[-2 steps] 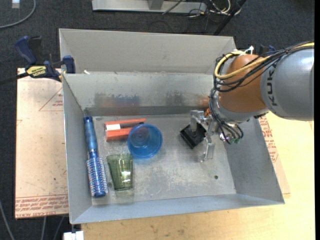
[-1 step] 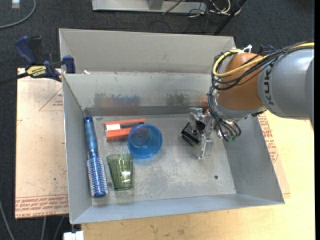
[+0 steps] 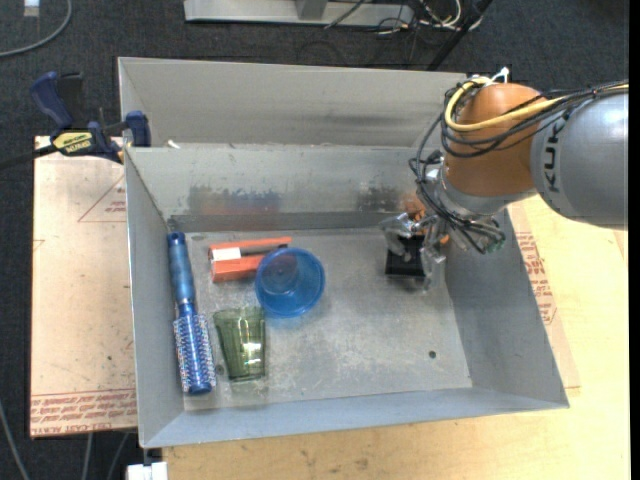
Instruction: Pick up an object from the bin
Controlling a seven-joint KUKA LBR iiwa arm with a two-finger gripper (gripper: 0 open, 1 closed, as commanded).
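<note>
Hanging low inside the bin (image 3: 300, 108), toward the right of its floor as I look down on it, the gripper (image 3: 407, 260) sits under the arm's orange wrist cover (image 3: 490, 143) with cables looped about it. From here it reads as a dark block close to the grey metal, and I cannot tell whether it is spread or closed. I see nothing carried in it and nothing lying directly beneath it, only bare bin floor. So the pick looks to me not yet made, with the approach, the grasp and the lift all left to do. The nearest candidate is a blue cup (image 3: 290, 282), mouth upward, well apart from the gripper toward the left. Just behind the cup, touching or nearly touching its rim, lies an orange block with a white end (image 3: 248, 258). A clear green tumbler (image 3: 241, 345) lies on its side just in front of the cup. Farthest off, along the left wall, a blue hairbrush (image 3: 188, 318) stretches front to back, bristle end nearest me and just beside the tumbler.
</note>
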